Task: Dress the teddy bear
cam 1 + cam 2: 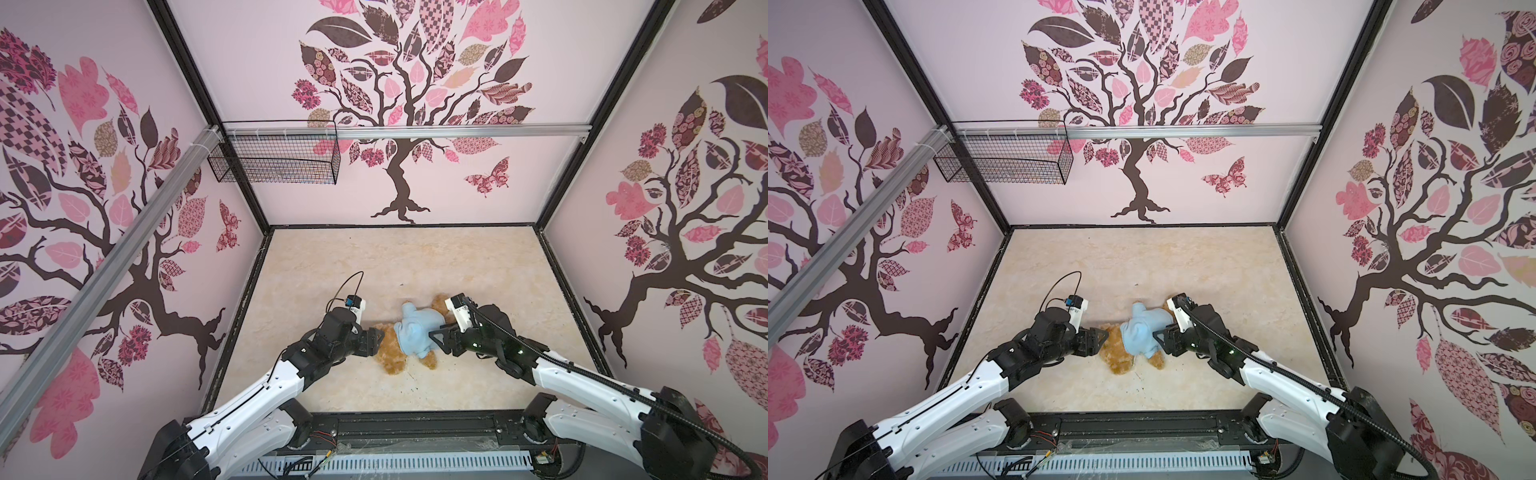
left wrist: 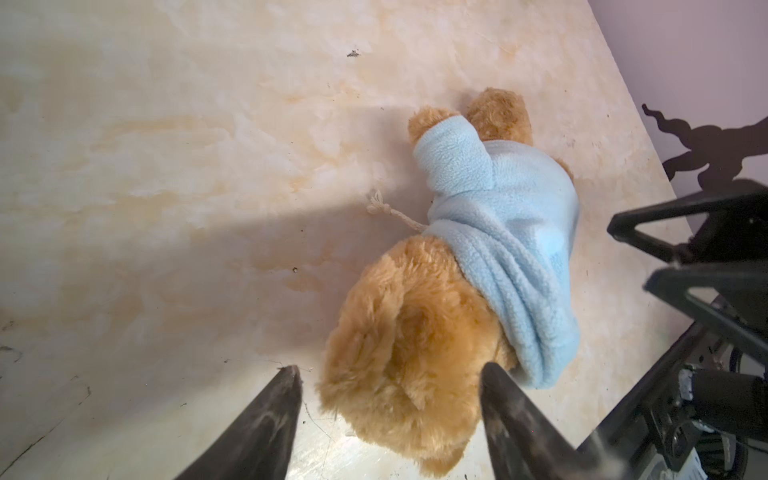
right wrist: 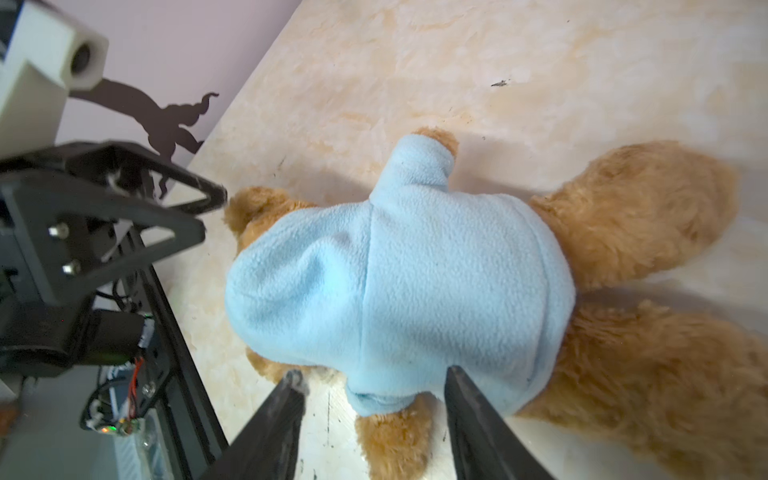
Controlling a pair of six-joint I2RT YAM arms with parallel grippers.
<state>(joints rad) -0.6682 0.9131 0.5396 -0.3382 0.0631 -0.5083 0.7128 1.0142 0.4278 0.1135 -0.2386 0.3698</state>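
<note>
The teddy bear lies face down on the marbled table, wearing a light blue fleece shirt. In the left wrist view its shaggy head sticks out of the shirt, with my left gripper open astride it. In the right wrist view the shirt covers the back and the legs are bare. My right gripper is open around a sleeve and the arm.
A cream cord trails from under the shirt. A black wire basket hangs on the back wall's rail. Patterned walls close in three sides, and a black rail runs along the front edge. The two grippers stand close together across the bear.
</note>
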